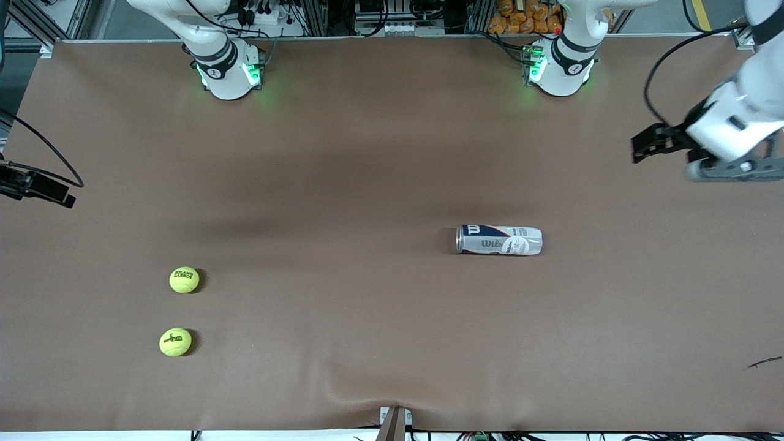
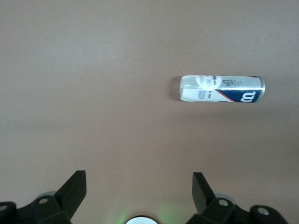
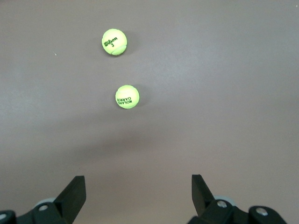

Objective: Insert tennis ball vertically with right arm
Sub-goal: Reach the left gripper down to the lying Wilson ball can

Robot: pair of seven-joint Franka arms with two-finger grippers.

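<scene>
While the left arm moves, both grippers' jaws spread and empty: two tennis balls [image 1: 184,280] [image 1: 175,342]; one can [image 1: 499,239] lying sideways; left gripper [image 2: 139,186], right gripper [image 3: 138,189].

Brown table cover [image 1: 367,153], evenly lit, soft shadows mid-table. Aluminium framing [image 1: 37,21] and cables [image 1: 392,24] along the base edge. Green glow at 2 spots.

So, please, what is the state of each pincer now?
Left pincer: open, holding nothing, over bare table.
Right pincer: open, holding nothing, over bare table.
</scene>
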